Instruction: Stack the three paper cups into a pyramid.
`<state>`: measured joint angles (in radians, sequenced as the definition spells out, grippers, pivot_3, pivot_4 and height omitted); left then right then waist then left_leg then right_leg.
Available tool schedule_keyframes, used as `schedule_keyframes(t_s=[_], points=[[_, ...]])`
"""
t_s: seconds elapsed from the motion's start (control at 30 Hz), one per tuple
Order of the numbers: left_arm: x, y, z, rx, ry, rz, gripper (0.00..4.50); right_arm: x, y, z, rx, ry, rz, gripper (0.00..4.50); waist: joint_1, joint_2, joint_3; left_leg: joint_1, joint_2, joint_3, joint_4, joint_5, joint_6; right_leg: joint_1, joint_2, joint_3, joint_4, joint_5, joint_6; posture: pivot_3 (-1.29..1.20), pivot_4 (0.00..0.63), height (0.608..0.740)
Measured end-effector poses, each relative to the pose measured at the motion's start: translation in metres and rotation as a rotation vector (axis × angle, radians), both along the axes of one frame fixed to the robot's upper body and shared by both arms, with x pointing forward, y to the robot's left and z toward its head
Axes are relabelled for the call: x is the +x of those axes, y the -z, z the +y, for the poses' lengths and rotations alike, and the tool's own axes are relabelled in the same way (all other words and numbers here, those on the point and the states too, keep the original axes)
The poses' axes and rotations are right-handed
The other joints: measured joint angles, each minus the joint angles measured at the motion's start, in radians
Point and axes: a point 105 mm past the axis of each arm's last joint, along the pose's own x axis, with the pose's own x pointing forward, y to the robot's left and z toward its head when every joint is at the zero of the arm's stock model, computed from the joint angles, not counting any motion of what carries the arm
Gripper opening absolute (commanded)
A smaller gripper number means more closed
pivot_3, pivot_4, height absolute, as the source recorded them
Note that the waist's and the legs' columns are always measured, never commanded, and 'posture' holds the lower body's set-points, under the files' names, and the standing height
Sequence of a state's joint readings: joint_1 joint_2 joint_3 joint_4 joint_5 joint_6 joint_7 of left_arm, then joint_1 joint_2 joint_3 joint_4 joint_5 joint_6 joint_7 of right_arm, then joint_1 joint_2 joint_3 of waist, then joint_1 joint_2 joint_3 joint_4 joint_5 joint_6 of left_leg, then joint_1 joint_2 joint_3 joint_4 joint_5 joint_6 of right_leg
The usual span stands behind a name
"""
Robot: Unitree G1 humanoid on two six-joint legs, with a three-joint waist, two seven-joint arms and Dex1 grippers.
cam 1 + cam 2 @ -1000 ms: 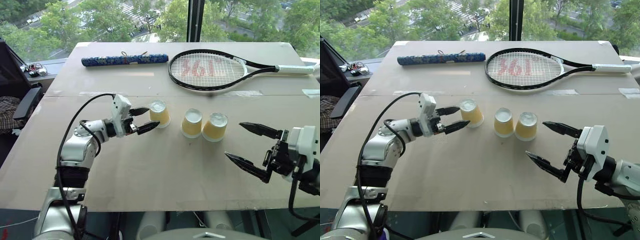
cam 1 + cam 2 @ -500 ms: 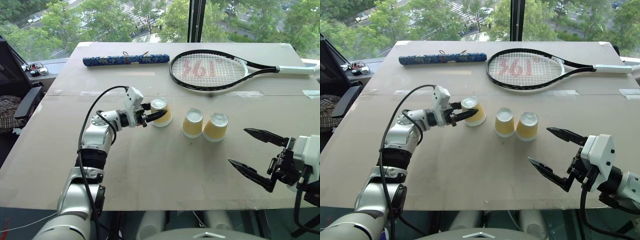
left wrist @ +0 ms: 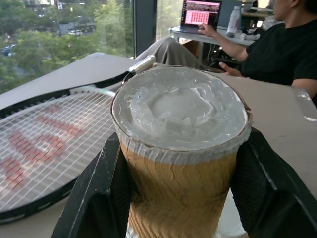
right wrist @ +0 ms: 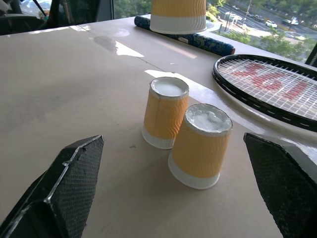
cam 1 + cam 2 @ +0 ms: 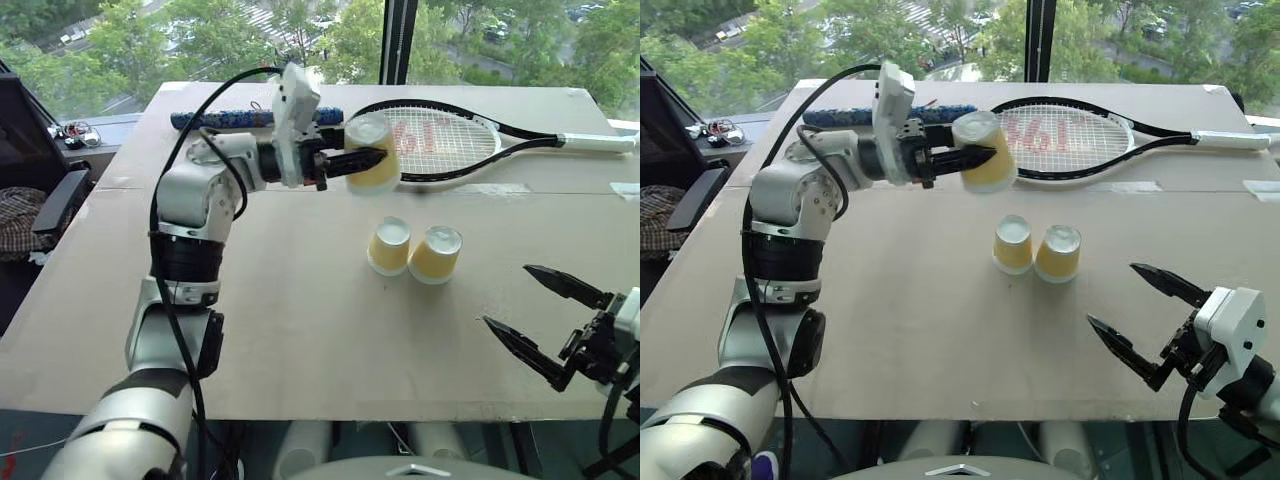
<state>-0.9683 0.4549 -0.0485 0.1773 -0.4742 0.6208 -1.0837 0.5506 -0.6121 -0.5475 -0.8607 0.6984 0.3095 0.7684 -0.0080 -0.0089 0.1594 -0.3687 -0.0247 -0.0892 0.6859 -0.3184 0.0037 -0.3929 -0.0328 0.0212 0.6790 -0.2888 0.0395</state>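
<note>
Left gripper (image 5: 362,160) clamped on one paper cup (image 5: 373,152), held in the air above the table (image 5: 300,300) in front of the racket (image 5: 440,140). Cup inverted: base up, rim down, long axis near vertical, slight tilt. Other two cups (image 5: 389,246) (image 5: 434,254) stand inverted on the table, touching or nearly so. Right gripper (image 5: 545,320) jaws wide apart, empty, near the table's front edge.

Risk (judgement): a tilted or off-centre set-down could topple the pair, since the bases give narrow footing
</note>
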Motion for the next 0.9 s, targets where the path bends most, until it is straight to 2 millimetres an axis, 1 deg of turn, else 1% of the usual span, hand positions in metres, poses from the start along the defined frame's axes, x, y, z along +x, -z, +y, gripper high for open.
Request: schedule_keyframes(t_s=[0.07, 0.1, 0.2, 0.23, 0.3, 0.53, 0.77, 0.8, 0.83, 0.9], points=[[-0.002, 0.01, -0.013, 0.026, 0.034, 0.034, 2.13, 0.0, 0.002, -0.008, -0.012, 0.025, 0.004, 4.5, -0.006, 0.0, 0.0, 0.001, 0.0, 0.0, 0.0, 0.0, 0.0, 0.0, 0.0, 0.001, 0.001, 0.0, 0.0, 0.0, 0.15, 0.74], [-0.004, 0.016, -0.022, 0.036, 0.06, 0.055, 2.13, 0.001, 0.004, -0.014, -0.015, 0.038, 0.011, 4.5, -0.007, 0.0, 0.0, 0.002, 0.001, 0.0, 0.0, 0.0, 0.0, 0.0, 0.0, 0.002, 0.001, 0.0, 0.0, 0.0, 0.15, 0.74], [-0.005, 0.023, -0.031, 0.059, 0.078, 0.065, 2.13, 0.002, 0.004, -0.022, -0.026, 0.041, 0.009, 4.5, -0.008, 0.0, 0.0, 0.003, 0.001, 0.0, -0.001, 0.0, 0.0, 0.0, 0.0, 0.003, 0.002, 0.0, 0.0, 0.0, 0.15, 0.74], [-0.007, 0.034, -0.045, 0.084, 0.103, 0.083, 2.13, 0.008, 0.005, -0.034, -0.043, 0.038, 0.023, 4.5, -0.004, 0.0, 0.001, 0.004, 0.0, 0.0, -0.001, 0.0, 0.0, 0.002, 0.001, 0.003, 0.001, 0.0, 0.0, 0.0, 0.15, 0.74], [-0.01, 0.038, -0.054, 0.091, 0.131, 0.092, 2.13, 0.012, 0.005, -0.041, -0.048, 0.036, 0.031, 4.5, -0.003, -0.001, 0.001, 0.004, 0.0, 0.0, -0.001, 0.0, 0.0, 0.002, 0.0, 0.004, 0.001, 0.0, 0.0, 0.0, 0.15, 0.74], [-0.013, 0.042, -0.062, 0.103, 0.147, 0.083, 2.13, 0.02, 0.0, -0.046, -0.051, 0.002, 0.019, 4.5, -0.004, 0.0, 0.001, 0.004, 0.0, 0.0, -0.001, 0.0, 0.0, 0.002, 0.0, 0.005, 0.001, 0.0, 0.0, 0.0, 0.15, 0.74], [-0.013, 0.052, -0.068, 0.131, 0.161, 0.092, 2.13, 0.024, 0.0, -0.041, -0.047, -0.034, 0.017, 4.5, -0.003, 0.0, 0.001, 0.003, 0.0, 0.0, -0.001, 0.0, 0.0, 0.002, -0.001, 0.005, 0.001, 0.0, 0.0, 0.0, 0.15, 0.74], [-0.012, 0.055, -0.068, 0.131, 0.157, 0.093, 3.1, 0.025, -0.001, -0.04, -0.047, -0.035, 0.014, 4.5, -0.003, 0.0, 0.001, 0.003, 0.0, 0.0, -0.001, 0.0, 0.0, 0.002, -0.001, 0.005, 0.001, 0.0, 0.0, 0.0, 0.15, 0.74], [-0.012, 0.055, -0.069, 0.129, 0.16, 0.085, 3.41, 0.025, -0.001, -0.04, -0.047, -0.036, 0.011, 4.5, -0.002, -0.001, 0.001, 0.003, 0.0, 0.0, -0.001, 0.0, 0.0, 0.002, -0.001, 0.005, 0.001, 0.0, 0.0, 0.0, 0.15, 0.74], [-0.013, 0.056, -0.07, 0.129, 0.162, 0.077, 4.25, 0.025, -0.001, -0.04, -0.047, -0.037, 0.011, 4.5, -0.002, 0.0, 0.001, 0.003, 0.0, 0.0, -0.001, 0.0, 0.0, 0.002, -0.001, 0.006, 0.001, 0.0, 0.0, 0.0, 0.15, 0.74]])
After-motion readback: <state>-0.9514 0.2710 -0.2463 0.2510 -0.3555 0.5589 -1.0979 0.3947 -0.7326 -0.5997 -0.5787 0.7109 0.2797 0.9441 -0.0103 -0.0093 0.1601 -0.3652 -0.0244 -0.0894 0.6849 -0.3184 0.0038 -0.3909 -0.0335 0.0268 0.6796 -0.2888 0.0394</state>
